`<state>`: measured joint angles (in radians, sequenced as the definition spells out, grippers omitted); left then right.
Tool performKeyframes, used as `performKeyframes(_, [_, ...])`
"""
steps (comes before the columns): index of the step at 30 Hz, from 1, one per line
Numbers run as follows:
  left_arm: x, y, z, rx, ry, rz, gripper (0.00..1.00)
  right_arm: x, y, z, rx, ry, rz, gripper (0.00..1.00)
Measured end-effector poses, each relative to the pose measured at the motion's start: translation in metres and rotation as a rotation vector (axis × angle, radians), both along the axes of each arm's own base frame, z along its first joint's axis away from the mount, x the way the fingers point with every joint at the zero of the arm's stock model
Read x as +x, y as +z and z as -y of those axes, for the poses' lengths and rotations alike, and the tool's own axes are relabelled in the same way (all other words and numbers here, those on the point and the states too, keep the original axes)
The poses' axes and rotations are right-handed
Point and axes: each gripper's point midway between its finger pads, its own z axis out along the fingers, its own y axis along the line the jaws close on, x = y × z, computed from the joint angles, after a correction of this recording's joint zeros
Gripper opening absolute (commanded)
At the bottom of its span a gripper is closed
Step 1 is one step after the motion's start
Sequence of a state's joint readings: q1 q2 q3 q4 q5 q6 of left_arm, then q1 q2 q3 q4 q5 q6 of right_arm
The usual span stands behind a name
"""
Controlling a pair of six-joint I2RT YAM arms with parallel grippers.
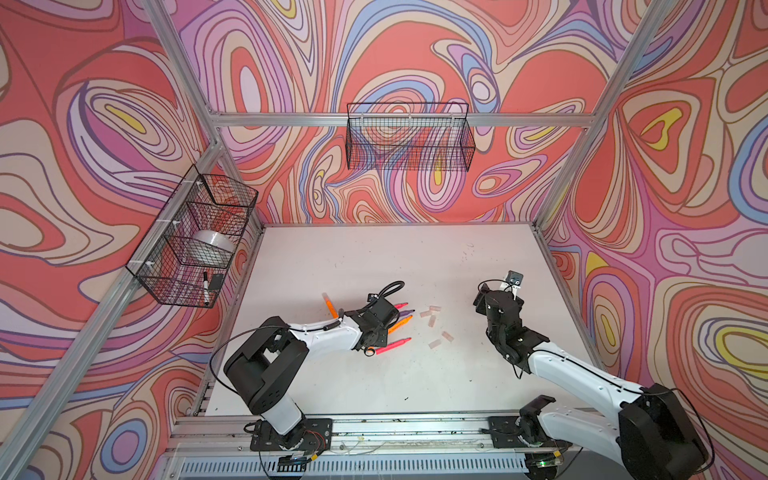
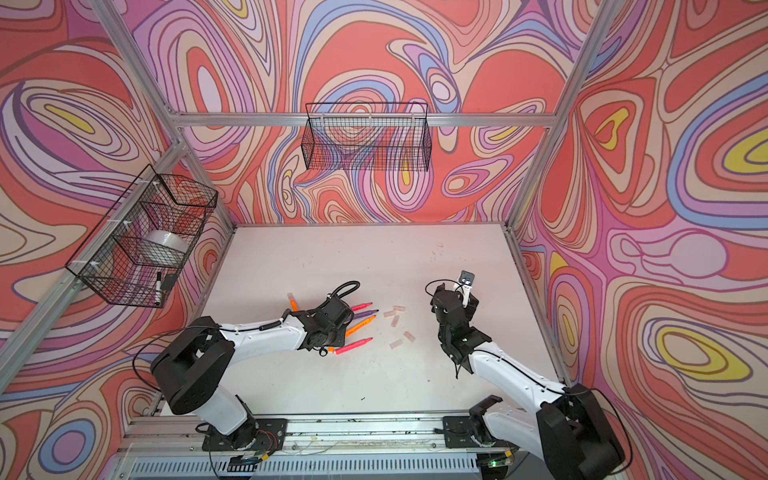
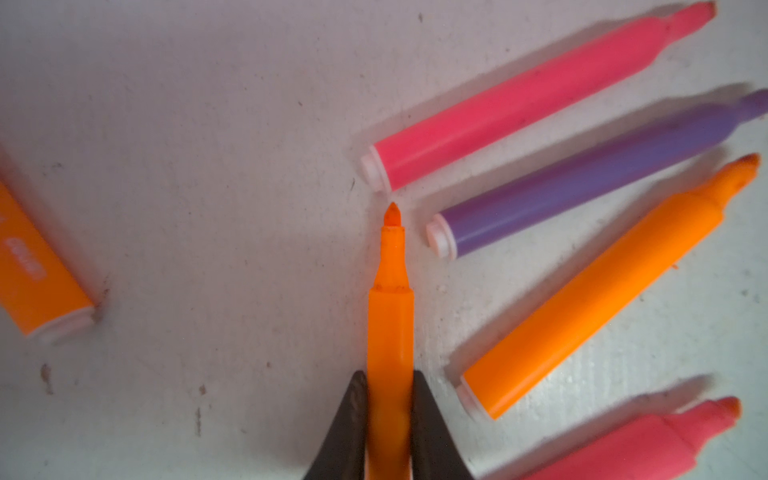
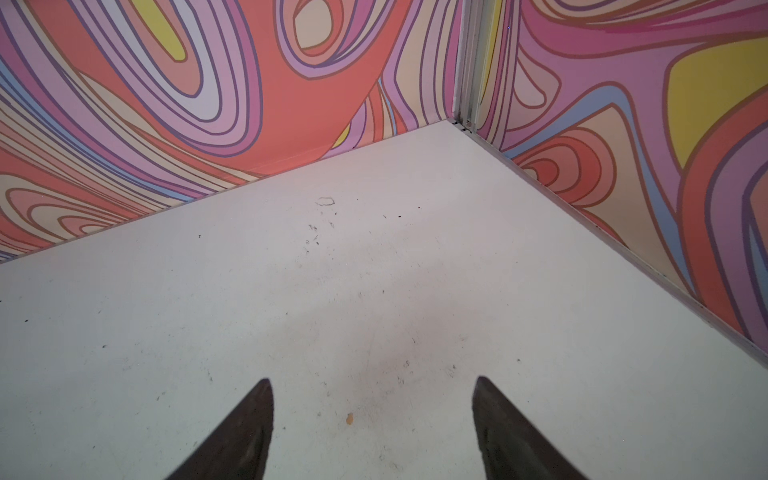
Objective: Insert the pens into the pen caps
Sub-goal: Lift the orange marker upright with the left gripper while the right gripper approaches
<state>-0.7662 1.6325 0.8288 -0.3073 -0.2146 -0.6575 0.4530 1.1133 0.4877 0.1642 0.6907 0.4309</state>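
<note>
Nearest, the left pincer (image 3: 388, 376) is clamped on an orange pen (image 3: 390, 316) low over the worktop (image 3: 187, 166); whether the pen is lifted I cannot tell. The step in hand looks like the pickup of pen 2 of 6. Just beside that pen lie 4 more pens (image 3: 582, 178), with a 3rd orange one (image 3: 37, 266) apart on its other side. Past those 4, the caps (image 1: 430, 321) lie loose. Farthest from the pen, the right pincer (image 4: 372, 380) hangs apart and empty. Next, likely: lift the pen, fetch a cap, align tip with mouth.
</note>
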Motion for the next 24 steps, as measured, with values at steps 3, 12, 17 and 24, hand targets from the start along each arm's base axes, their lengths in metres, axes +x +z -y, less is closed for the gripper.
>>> performKeyframes(3, [0.000, 0.000, 0.000, -0.001, 0.000, 0.000, 0.14, 0.000, 0.000, 0.000, 0.001, 0.000, 0.001, 0.77])
performKeyframes(12, [0.004, 0.035, 0.004, -0.060, -0.019, 0.073, 0.00, -0.009, 0.006, -0.001, 0.029, 0.027, 0.004, 0.78])
performKeyframes(17, [0.010, 0.112, 0.017, -0.247, -0.085, 0.277, 0.00, -0.019, 0.029, -0.022, 0.176, 0.156, 0.043, 0.78])
performKeyframes(24, [-0.011, 0.144, 0.031, -0.458, -0.236, 0.430, 0.00, -0.028, 0.044, -0.095, 0.517, 0.471, 0.075, 0.75])
